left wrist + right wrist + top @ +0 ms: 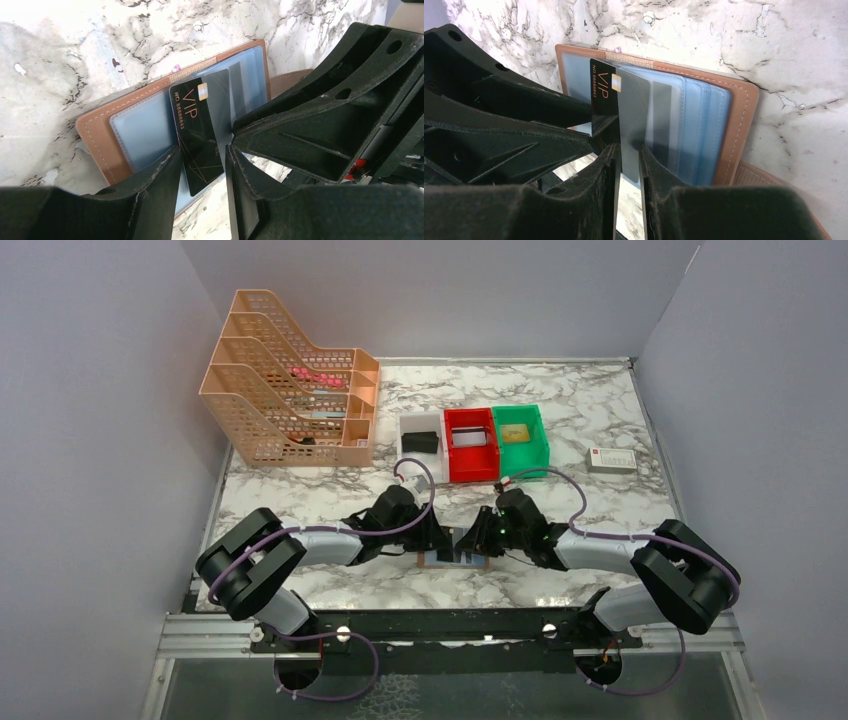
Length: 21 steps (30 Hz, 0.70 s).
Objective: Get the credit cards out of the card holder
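The tan card holder (pixel 455 560) lies spread open on the marble between both grippers, its pale blue panels up (pixel 100 135) (pixel 739 115). A black VIP credit card (pixel 195 125) (pixel 604 95) sticks partly out of a pocket, and its lower end lies within the holder's near edge. My left gripper (pixel 202 150) (pixel 440 540) is open, and the card's end lies in the gap. My right gripper (pixel 628 147) (pixel 478 537) stands over the same card with a narrow gap. The grey area beside the black is part of the same card.
A peach file rack (pixel 290 390) stands at the back left. White (pixel 420 435), red (pixel 470 445) and green (pixel 520 435) bins sit mid-back. A small white box (pixel 611 460) lies at the right. Grey walls close in both sides.
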Available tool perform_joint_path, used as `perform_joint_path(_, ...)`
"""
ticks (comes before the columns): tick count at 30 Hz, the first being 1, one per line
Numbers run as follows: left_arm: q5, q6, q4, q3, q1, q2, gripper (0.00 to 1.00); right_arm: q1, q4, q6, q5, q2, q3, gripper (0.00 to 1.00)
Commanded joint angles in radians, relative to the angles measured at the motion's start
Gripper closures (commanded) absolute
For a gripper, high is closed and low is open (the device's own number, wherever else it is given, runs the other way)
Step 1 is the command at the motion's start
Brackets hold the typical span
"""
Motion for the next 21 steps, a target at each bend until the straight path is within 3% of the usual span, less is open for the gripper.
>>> perform_joint_path(1, 0.007, -0.020, 0.012, -0.038, -0.001, 0.046, 0.60, 0.006, -0.108, -0.003, 0.054, 0.072, -0.067, 0.74)
perform_joint_path(11, 0.068, -0.056, 0.089, -0.054, 0.000, 0.036, 0.71, 0.007, -0.102, 0.004, 0.049, 0.078, -0.069, 0.74)
perform_joint_path(13, 0.083, -0.064, 0.089, -0.057, 0.000, 0.042, 0.69, 0.007, -0.102, 0.009, 0.052, 0.080, -0.072, 0.74)
perform_joint_path(15, 0.104, -0.075, 0.091, -0.063, 0.004, 0.053, 0.58, 0.007, -0.097, 0.013, 0.051, 0.080, -0.074, 0.74)
perform_joint_path(17, 0.126, -0.075, 0.097, -0.061, 0.004, 0.071, 0.53, 0.007, -0.086, 0.019, 0.041, 0.077, -0.076, 0.74)
perform_joint_path(21, 0.153, -0.080, 0.120, -0.058, 0.004, 0.083, 0.64, 0.007, -0.068, 0.031, 0.031, 0.083, -0.071, 0.74)
